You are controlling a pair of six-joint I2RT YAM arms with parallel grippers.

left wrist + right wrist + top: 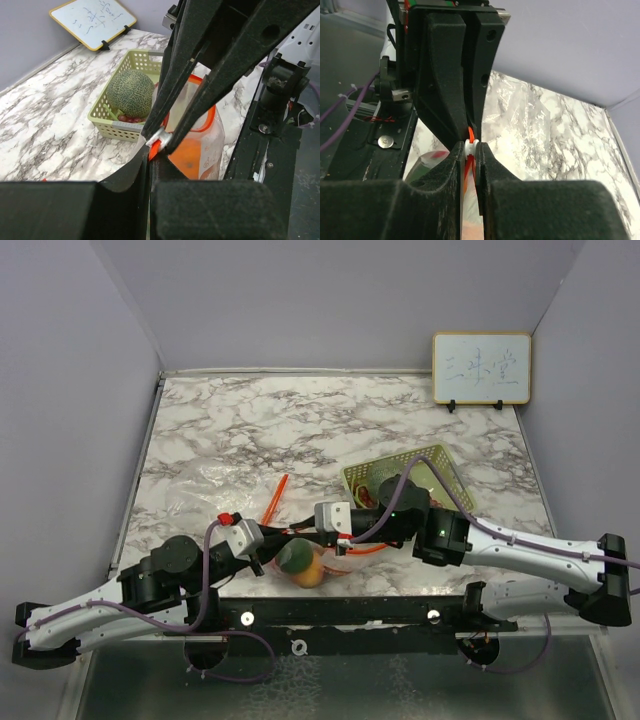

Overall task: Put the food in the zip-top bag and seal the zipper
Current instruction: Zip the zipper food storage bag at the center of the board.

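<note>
The clear zip-top bag [318, 562] with an orange zipper hangs between my two grippers near the table's front edge. It holds an orange fruit [312, 576] and a dark green-looking piece [293, 558]. My left gripper [150, 160] is shut on the end of the orange zipper strip [153, 151]. My right gripper [471, 148] is shut on the white slider [471, 146], right against the left fingertips. The green netted melon [131, 92] and red grapes [131, 119] lie in the pale green basket [116, 127]. In the top view my right arm hides part of the melon.
The basket [432, 462] stands at mid right under my right arm. A second clear bag [212, 480] lies flat at mid left with an orange strip [276, 497] beside it. A whiteboard [481, 367] stands at the back right. Grey walls enclose the table.
</note>
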